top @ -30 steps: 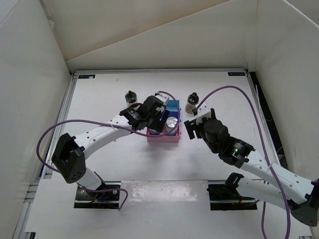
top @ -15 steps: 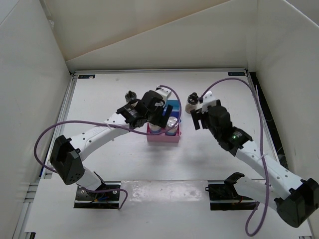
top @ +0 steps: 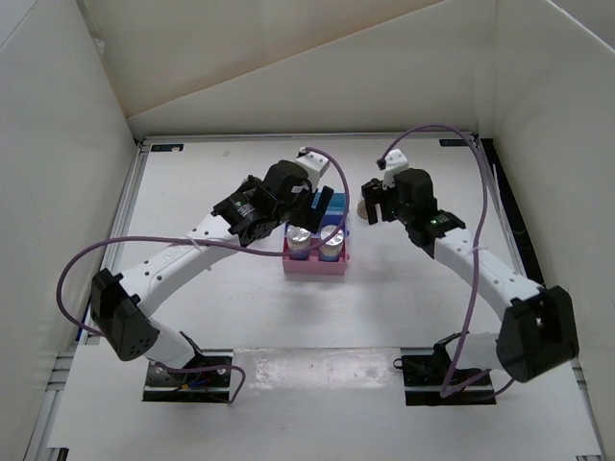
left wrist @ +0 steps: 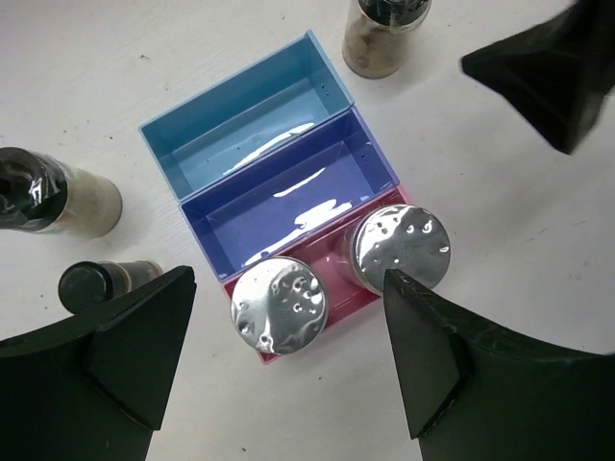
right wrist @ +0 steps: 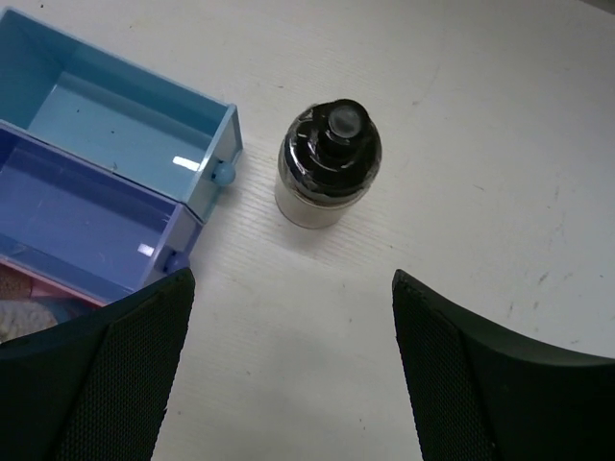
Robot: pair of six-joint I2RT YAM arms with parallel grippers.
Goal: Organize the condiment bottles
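Note:
Two silver-topped bottles [left wrist: 279, 305] [left wrist: 399, 245] stand side by side in the pink front compartment of the stepped rack [left wrist: 288, 197]; they also show in the top view [top: 301, 237] [top: 332, 239]. My left gripper [left wrist: 288, 277] is open and empty, above them [top: 309, 209]. A black-capped bottle [right wrist: 329, 163] stands upright on the table right of the rack's blue compartment. My right gripper [right wrist: 293, 277] is open and empty, just short of it [top: 373, 206]. The other black-capped bottle [left wrist: 58, 197] is left of the rack; the left arm hides it in the top view.
The rack's purple [left wrist: 288, 206] and light blue [left wrist: 240, 125] compartments hold nothing. A small dark-capped thing [left wrist: 96, 280] shows by my left finger; I cannot tell what it is. White walls enclose the table [top: 192, 288] on three sides.
My left gripper has risen higher above the rack. My right gripper has swung toward the far side, up to the black-capped bottle.

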